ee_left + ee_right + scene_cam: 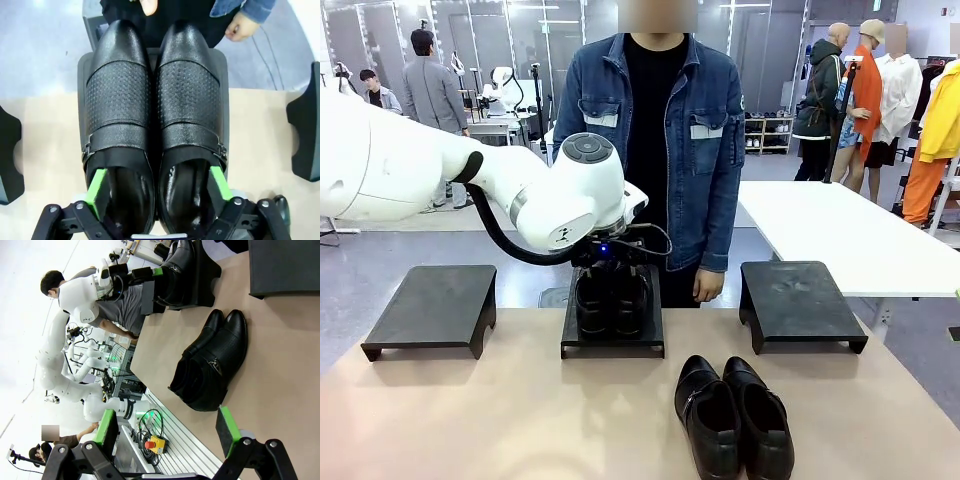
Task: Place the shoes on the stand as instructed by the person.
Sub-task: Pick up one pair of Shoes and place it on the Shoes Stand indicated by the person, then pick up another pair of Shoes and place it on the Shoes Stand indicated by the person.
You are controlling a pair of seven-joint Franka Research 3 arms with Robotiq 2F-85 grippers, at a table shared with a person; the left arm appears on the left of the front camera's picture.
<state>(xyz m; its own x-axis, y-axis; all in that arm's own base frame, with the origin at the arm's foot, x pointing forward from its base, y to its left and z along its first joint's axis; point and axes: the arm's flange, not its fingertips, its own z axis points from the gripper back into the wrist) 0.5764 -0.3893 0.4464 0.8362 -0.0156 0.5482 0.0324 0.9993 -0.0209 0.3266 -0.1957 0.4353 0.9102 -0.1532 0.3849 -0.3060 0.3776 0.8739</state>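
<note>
Two shoes (120,100) on middle stand (612,345), left claw (157,179) open over them

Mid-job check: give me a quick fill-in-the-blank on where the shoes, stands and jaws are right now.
1. The left gripper has its jaws open over one pair of shoes resting on the ___ stand.
2. The other pair lies on the ___, nearer the robot than the stands.
3. The right gripper has its jaws ___, with nothing between them.
Missing words: middle; table; open.
</note>
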